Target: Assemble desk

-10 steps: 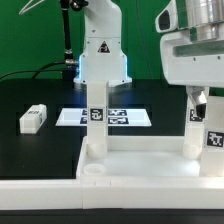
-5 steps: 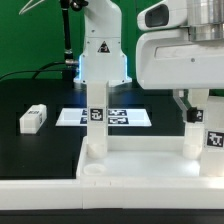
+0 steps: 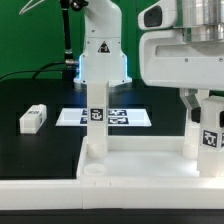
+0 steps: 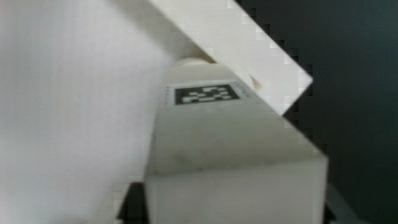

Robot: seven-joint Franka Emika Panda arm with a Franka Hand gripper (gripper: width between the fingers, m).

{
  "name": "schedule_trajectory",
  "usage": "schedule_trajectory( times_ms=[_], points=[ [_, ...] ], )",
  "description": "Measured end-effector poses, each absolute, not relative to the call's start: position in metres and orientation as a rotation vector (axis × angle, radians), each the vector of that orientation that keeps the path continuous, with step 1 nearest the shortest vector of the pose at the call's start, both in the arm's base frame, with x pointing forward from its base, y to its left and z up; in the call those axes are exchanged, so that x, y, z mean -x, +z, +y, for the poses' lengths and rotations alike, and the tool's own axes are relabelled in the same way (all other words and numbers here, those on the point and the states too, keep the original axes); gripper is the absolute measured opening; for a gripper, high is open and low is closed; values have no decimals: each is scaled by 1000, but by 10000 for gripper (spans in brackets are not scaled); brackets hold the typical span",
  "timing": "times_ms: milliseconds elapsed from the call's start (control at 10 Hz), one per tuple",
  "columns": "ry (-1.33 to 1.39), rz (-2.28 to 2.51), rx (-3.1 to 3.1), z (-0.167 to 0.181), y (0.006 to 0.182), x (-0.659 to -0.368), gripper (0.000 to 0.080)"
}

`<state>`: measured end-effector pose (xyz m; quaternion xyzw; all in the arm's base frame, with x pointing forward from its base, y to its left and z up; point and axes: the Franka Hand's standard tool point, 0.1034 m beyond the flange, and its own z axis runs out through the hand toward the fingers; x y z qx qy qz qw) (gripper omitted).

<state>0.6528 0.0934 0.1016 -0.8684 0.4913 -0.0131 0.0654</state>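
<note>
The white desk tabletop [image 3: 130, 165] lies upside down at the front, rim up, with an open round socket at its near left corner. One tagged white leg [image 3: 97, 112] stands upright in the far left corner. My gripper [image 3: 207, 122] is at the right end of the tabletop, shut on another upright tagged leg [image 3: 210, 138] standing on it. In the wrist view that leg [image 4: 222, 150] fills the space between my dark fingers [image 4: 128, 205], with the tabletop [image 4: 71, 100] beside it. A loose leg [image 3: 33, 119] lies flat on the black table at the exterior view's left.
The marker board [image 3: 125, 117] lies flat behind the tabletop. The robot base [image 3: 102, 55] stands at the back. A black cable runs along the back left. The table surface is black.
My gripper has moved toward the exterior view's left over the right-hand leg; its white body now covers more of the upper right. The gripped leg has turned a little; the other parts have not moved.
</note>
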Motion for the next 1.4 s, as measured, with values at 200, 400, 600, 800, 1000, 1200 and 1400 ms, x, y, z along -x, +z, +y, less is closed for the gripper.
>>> schedule_trajectory(
  times_ms=[200, 400, 600, 800, 1000, 1200, 1400],
  points=[
    [-3, 1909, 2329, 94, 101, -650, 298],
    [36, 2268, 1913, 96, 100, -645, 298],
    [47, 2397, 1711, 95, 99, -643, 298],
    [62, 2468, 1615, 95, 99, -642, 298],
    [62, 2471, 1611, 95, 99, -642, 298],
    [59, 2464, 1623, 95, 98, -642, 542],
    [34, 2350, 1746, 73, 120, -633, 615]
  ],
)
